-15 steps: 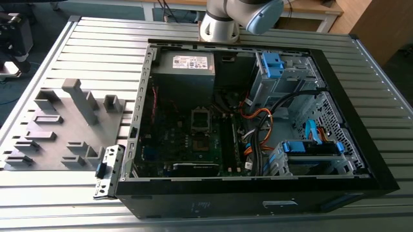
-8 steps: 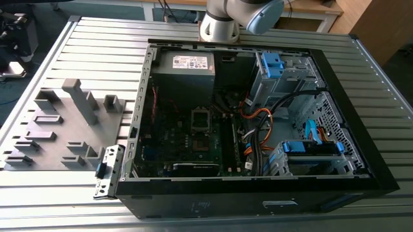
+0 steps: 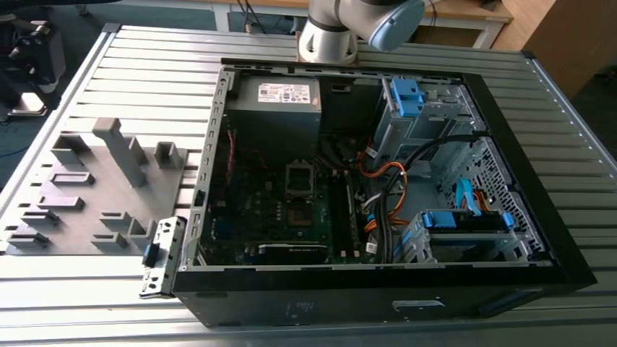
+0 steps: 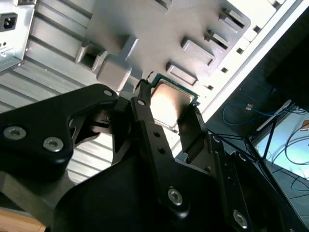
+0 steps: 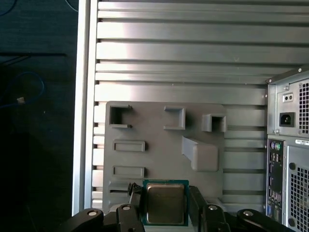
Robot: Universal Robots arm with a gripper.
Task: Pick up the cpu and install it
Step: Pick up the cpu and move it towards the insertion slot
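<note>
The gripper (image 5: 165, 194) has its two black fingers (image 5: 136, 203) clamped on opposite edges of the cpu (image 5: 166, 205), which sits flat between them with its dull metal top facing the camera and its green border showing. In the second wrist view the same hold shows from the side: the cpu (image 4: 170, 102) is pinched at the fingertips, clear of everything below. Under it lies the grey plastic tray (image 5: 159, 154) with its pockets and blocks, well apart from the chip, so the pick-up part looks done. The tray rests on the slatted aluminium table (image 5: 183, 48), beside the open computer case (image 3: 386, 278), on the exterior view's left of it. Inside the case, the socket (image 3: 300, 181) on the motherboard (image 3: 251, 213) appears to hold no chip, so by my reading the carry across and the install itself are left
</note>
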